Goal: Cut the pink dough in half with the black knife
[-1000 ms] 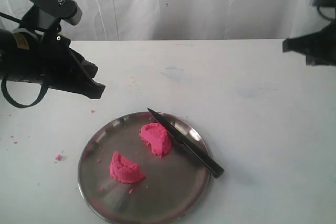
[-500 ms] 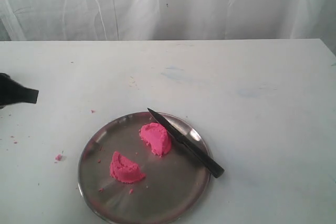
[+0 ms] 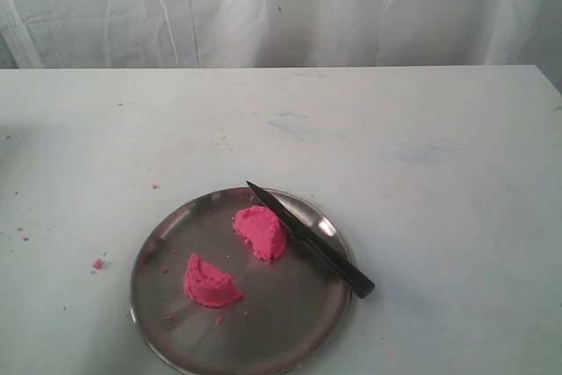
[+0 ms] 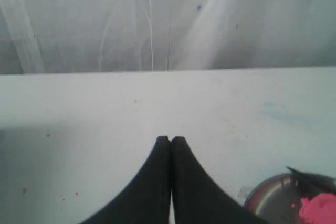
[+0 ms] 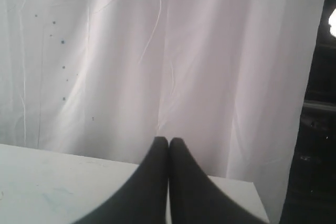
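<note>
Both arms gone from exterior view | left tool (image 4: 170, 141), right tool (image 5: 168, 141) closed, empty | bright pink grainy dough (image 3: 260, 232) lies as two lumps on round steel plate (image 3: 290, 331), slim black knife (image 3: 309, 239) beside far lump | cut looks done; nothing further needed.

Both arms gone from sight

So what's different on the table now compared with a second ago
Both arms have pulled out of the exterior view: the left one left past the left edge, the right one past the right edge. Each claw is shut and empty. The two pink dough halves, the black knife and the plate have not moved.
</note>
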Controlling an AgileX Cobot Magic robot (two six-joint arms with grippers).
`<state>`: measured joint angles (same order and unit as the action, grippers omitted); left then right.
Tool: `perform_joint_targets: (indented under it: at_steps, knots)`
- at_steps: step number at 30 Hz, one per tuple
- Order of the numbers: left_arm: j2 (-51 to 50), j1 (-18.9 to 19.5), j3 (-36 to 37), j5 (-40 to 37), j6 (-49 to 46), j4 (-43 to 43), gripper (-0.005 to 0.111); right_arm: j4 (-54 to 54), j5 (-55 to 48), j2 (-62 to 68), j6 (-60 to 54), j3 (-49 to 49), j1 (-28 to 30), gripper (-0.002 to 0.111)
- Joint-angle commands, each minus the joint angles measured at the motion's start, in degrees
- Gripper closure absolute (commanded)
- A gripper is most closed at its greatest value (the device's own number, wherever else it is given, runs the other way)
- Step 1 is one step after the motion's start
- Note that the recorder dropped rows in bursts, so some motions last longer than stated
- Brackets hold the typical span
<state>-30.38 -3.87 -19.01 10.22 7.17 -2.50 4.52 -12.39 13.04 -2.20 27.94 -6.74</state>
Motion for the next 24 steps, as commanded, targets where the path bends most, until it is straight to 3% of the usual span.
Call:
perform_joint_targets:
  at_steps: [1,9,13,17,24]
  knots:
    - [7.98,0.17,2.12,1.69,0.61,-3.35,0.107,0.67,-4.07,-6.33,-2.71,-0.17,-0.18,0.108]
    - [19.8,0.81,2.52,-3.74,-15.69,-3.47,0.107,5.66,-1.09,-10.99,-1.87,-7.98,-0.18,0.108]
    - [21.09,2.54,2.62,-18.88,-27.36,-3.37,0.107,5.07,2.39,-8.76,-1.37,-13.31,-0.18,0.108]
    - [21.09,2.54,2.62,-34.31,-22.0,-4.41,0.107,3.9,-1.32,-7.57,4.74,-17.13,-0.18,0.108]
    - [21.09,2.54,2.62,-40.42,-21.46,-4.55,0.107,3.64,-7.92,-7.57,5.5,-17.96,-0.18,0.108]
